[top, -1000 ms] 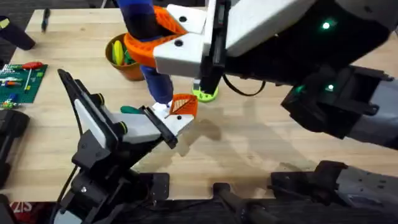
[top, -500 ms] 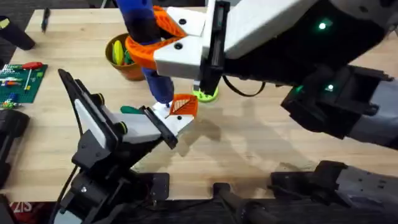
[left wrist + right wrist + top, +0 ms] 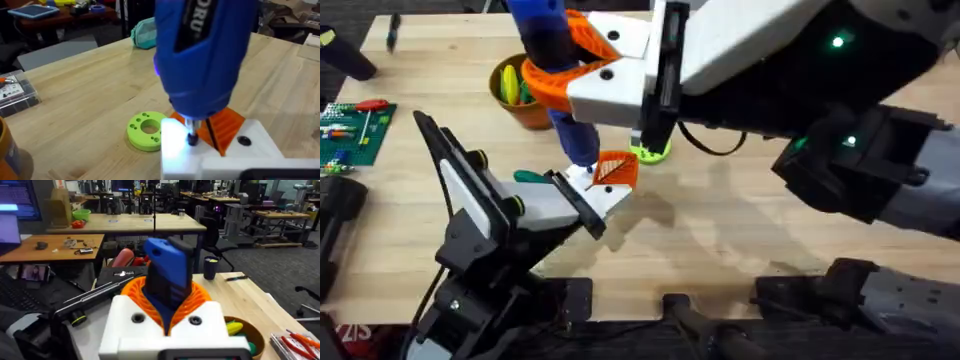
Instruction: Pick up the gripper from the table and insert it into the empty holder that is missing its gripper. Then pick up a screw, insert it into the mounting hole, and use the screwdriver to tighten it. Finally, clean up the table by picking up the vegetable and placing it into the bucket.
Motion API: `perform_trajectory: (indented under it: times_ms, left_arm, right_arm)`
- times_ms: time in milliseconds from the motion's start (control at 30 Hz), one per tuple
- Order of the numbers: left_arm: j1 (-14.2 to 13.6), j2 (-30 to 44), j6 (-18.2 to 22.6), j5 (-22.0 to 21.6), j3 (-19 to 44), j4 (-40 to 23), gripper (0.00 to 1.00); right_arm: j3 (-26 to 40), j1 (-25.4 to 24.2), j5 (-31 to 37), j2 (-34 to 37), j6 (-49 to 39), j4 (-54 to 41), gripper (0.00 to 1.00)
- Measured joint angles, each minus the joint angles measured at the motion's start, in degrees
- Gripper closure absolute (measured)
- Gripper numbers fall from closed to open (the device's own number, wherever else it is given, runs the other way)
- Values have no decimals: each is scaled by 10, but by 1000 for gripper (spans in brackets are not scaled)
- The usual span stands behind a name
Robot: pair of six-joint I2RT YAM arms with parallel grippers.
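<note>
You're at a light wood table w/ more workbenches in the room behind. The right gripper is clamped on the screwdriver; its big orange fingers are pressed straight onto it, holding the tool upright. In the left wrist view the screwdriver's tip sits down on a screw in the white holder, w/ a bright glow around the bit. The gripper, i.e. the small orange wedge, is already seated in that holder, just beside the tip. The left gripper presents the holder under the tool; you can't tell how its own fingers are set. So, judging by the layout: insertion looks done, screw is in the hole, tightening is the step in hand. The bucket sits at the far side of the table behind the tool, w/ yellow and green pieces already inside, so part of the cleanup may be done, but a green item lies on the table near the left arm and looks like leftover veg. The lime ring lies just beside the holder.
</note>
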Motion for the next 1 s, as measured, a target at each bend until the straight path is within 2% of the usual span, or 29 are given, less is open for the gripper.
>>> perform_trajectory:
  times_ms: [1000]
  left_arm:
    - [0, 0, 0, 0, 0, 0, 992]
  right_arm:
    - [0, 0, 0, 0, -2, -6, 970]
